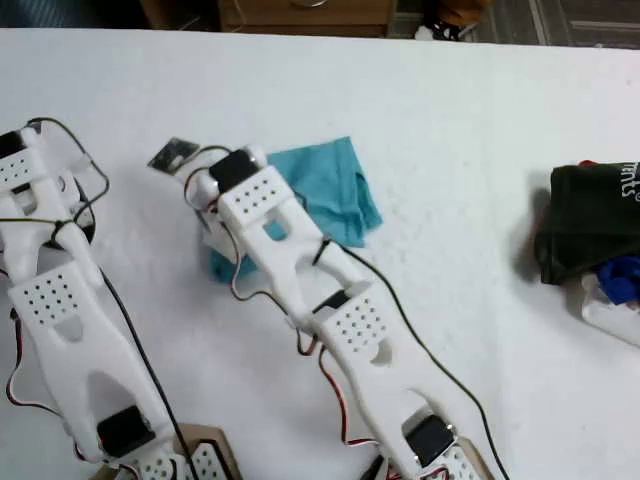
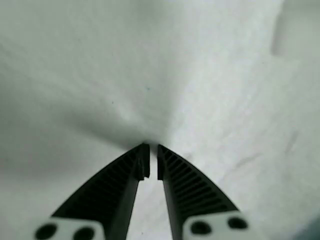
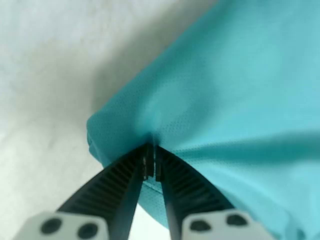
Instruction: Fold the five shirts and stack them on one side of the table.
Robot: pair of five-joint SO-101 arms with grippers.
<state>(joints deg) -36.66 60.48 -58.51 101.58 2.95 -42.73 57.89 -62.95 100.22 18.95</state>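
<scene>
Teal mesh shirt (image 1: 335, 185) near middle of white table (image 1: 450, 90), crumpled, not yet folded, long axis roughly 8 o'clock to 2 o'clock in high view. Right gripper (image 3: 151, 162) clamped on a fold at shirt's 8 o'clock end, jaws narrow with fabric pinched between tips. Bulk of cloth lying off toward 2 o'clock from the grip. Left gripper (image 2: 150, 162) over toward 9 o'clock edge, well apart from shirt, jaws almost together, no garment held, tips down at bare table cover, slightly puckered there. Dark folded shirt (image 1: 590, 225) at 3 o'clock edge, blue item (image 1: 622, 275) touching its 5 o'clock side; likely the stack. Judged step: hauling teal shirt by one end to spread it. Right arm clearly nearer. Next move probably a pull along the long axis toward 8 o'clock, or left arm brought across to the far end. Risk: single pinch, cloth bunching instead of flattening.
</scene>
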